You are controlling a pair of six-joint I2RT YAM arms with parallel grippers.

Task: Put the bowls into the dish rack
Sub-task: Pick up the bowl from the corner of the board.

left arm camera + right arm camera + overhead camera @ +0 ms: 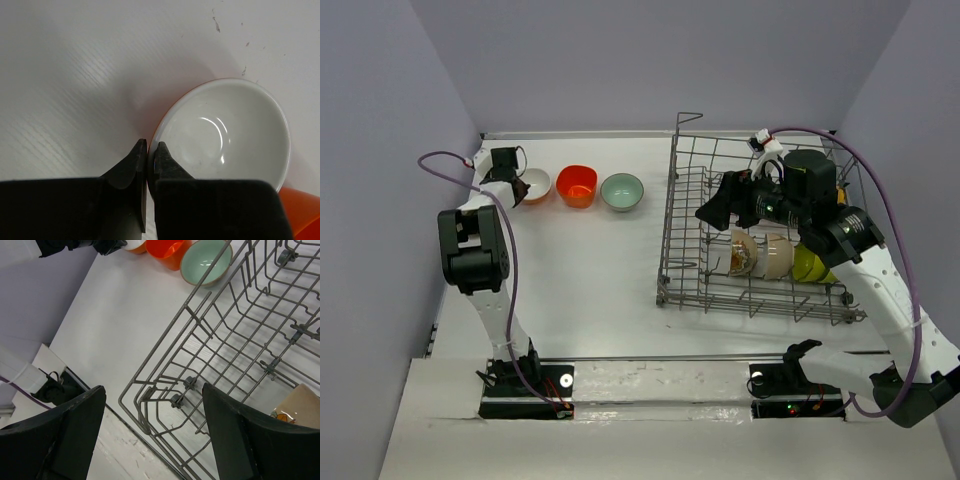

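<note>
Tabletop, white and faintly ribbed, is stretching out between pale lilac walls. The left gripper is pinching the rim of the white-lined bowl, with one black finger outside its glossy orange wall and one inside, the jaws almost together. Just to that gripper's right the red-orange bowl is sitting upright, and past it the teal bowl, the three forming a row. The right gripper is hovering wide open and gripping nothing above the left part of the dish rack, a grey wire basket with tall grid sides and upright tines. Below that gripper, on its base side, a patterned bowl, a cream bowl and a lime green bowl are standing on edge among the tines, crowding close together
</note>
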